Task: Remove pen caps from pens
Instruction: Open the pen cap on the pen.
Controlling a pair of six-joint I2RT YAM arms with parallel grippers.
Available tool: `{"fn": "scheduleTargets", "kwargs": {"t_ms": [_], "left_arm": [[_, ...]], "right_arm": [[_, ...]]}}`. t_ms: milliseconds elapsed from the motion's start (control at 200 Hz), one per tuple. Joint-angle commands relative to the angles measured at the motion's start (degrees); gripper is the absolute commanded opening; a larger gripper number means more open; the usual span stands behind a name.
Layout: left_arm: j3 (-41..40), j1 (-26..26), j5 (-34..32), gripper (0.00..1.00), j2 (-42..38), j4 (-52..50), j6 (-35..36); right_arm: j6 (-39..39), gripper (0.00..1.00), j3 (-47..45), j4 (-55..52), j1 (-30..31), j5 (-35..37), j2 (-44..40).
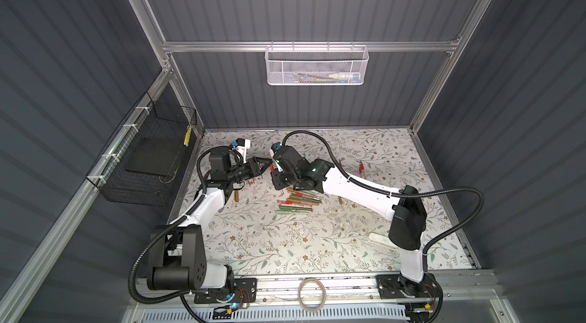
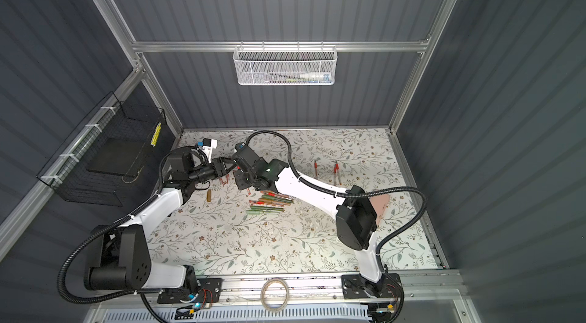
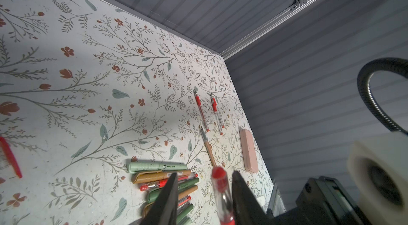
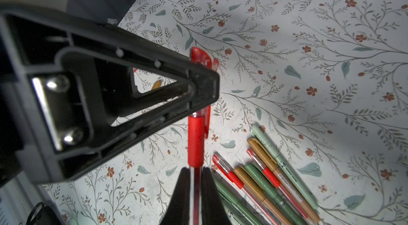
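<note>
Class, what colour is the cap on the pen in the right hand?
The pen has a red cap, clearest in the right wrist view.

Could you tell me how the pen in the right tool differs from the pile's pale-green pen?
The held pen is slim, clear-barrelled, red-capped; the pale-green pen is thicker and opaque. The right tool grips the held pen above the table; the pale-green pen lies flat. Both are capped.

Noted a cream desk [image 1: 285, 242] printed with grey-green leafy sprigs and rust-red blossoms. Counted olive-green, pale-green and mustard-brown pens [image 1: 295, 202] mixed with clear, red-gripped ones. Saw a red-capped clear pen [image 4: 195, 142], a pale pink case [image 3: 248, 151], a white mesh basket [image 1: 317, 64] and dark grey ribbed walls [image 1: 301, 4].
</note>
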Motion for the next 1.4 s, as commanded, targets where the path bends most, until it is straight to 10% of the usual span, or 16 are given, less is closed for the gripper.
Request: {"fn": "scheduleTargets", "kwargs": {"t_ms": [0,410,615,816,1396], "left_arm": [[1.74,-0.09,-0.25,0.35,0.07,0.87,-0.11],[2.33,-0.09,-0.6,0.23,-0.03,0.26,0.33],[2.33,-0.02,-1.02,0.0,-0.47,-0.68,1.35],[1.59,-0.01,-1.23,0.0,-0.86,-0.63,1.69],[1.26,-0.01,1.32,0.0,-1.35,2.36,-1.62]], "right_arm": [[-0.59,0.0,2.58,-1.17,0.81,-0.83,1.99],[-0.88,0.0,2.93,-1.79,1.17,-0.59,2.53],[-0.92,0.0,2.23,-0.96,1.16,-1.18,2.11],[-1.04,0.35,-2.51,3.52,1.09,-1.8,-0.39],[-1.64,0.13,-0.15,4.16,0.38,-4.71,3.82]]}}
